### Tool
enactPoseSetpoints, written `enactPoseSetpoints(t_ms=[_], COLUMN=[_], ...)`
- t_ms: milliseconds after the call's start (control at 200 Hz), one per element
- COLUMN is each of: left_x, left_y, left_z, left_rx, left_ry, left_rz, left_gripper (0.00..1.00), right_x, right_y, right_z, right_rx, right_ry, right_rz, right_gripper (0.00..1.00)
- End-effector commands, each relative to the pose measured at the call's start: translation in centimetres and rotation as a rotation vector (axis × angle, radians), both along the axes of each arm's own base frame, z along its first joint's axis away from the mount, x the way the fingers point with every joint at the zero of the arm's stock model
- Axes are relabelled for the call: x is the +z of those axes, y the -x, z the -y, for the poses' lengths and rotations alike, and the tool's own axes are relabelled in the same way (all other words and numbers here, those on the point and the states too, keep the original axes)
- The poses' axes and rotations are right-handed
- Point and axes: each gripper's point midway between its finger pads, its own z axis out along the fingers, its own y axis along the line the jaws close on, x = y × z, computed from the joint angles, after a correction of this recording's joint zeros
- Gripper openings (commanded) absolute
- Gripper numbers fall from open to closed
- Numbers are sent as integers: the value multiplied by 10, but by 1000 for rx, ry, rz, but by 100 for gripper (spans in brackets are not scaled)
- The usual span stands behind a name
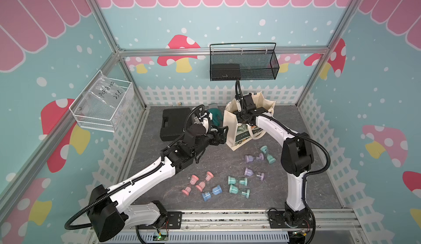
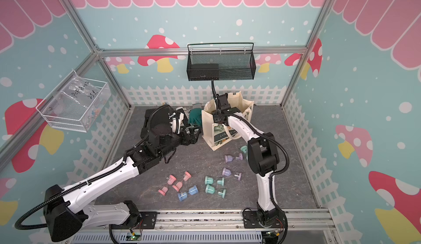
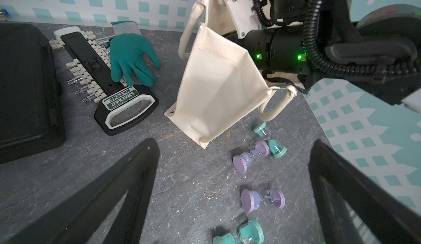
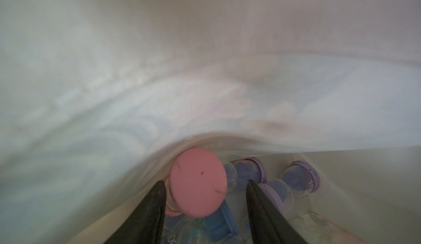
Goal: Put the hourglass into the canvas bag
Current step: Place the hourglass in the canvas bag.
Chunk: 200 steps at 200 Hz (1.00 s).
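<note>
The cream canvas bag [image 1: 230,126] [image 2: 208,128] [image 3: 218,83] stands at the back of the table. My right arm reaches down into its mouth. Inside, my right gripper [image 4: 206,181] is open, its fingers either side of a pink hourglass [image 4: 198,181], with a gap on one side. That hourglass lies on blue [image 4: 218,224] and purple hourglasses [image 4: 296,181]. My left gripper [image 1: 222,135] [image 3: 234,141] is open and empty beside the bag. Several hourglasses lie on the table: pink [image 1: 200,182], blue [image 1: 211,192], teal [image 1: 238,181] and purple [image 1: 254,157].
A black tool case [image 1: 174,124], a socket holder [image 3: 91,58] and a green glove [image 1: 215,114] lie left of the bag. A black wire basket [image 1: 243,62] hangs on the back wall and a clear bin [image 1: 102,103] on the left wall.
</note>
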Motion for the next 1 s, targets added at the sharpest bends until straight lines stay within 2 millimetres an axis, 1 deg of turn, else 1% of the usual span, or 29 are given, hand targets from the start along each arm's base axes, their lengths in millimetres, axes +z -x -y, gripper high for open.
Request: enactPoseSetpoints(t_ms=[0,70,105,115,130,210,350,465,600,705,825,835,916,996], left_x=[5,6,7,8,7,10,13,14,15,13,10,9,4,2], left_y=[1,2,3,4,4,7,11,15,21,28,36,36,39,43], left_z=[-1,-2,-2,-2,-2,0,-1,-3,-3,-1,6,6,11,16], left_rx=[-5,-5,-5,-6,-8,-30,-41,-46,-69,-86,-128,-128,-148,-171], left_ry=[29,32,36,37,37,41,43,43,46,51,56,56,54,56], left_rz=[5,3,2,2,0,4,5,4,4,5,4,5,-6,-15], left_gripper=[99,99,99,99,99,99,99,99,99,99,99,99,99,99], right_x=[63,79,78,91,97,114,145,165,179,181,170,166,155,138], right_y=[6,12,13,17,19,28,44,61,80,96,110,112,118,128], right_z=[-3,-4,-6,-6,-5,-8,-5,4,22,36,49,49,58,72], right_rx=[22,38,49,53,56,78,85,70,14,-35,-75,-77,-104,-151], right_ry=[-66,-91,-100,-111,-120,-152,-205,-232,-245,-267,-286,-282,-272,-236], right_rz=[98,116,108,128,138,155,193,227,266,284,274,267,249,223], right_gripper=[63,65,66,66,66,67,71,73,74,74,75,76,76,76])
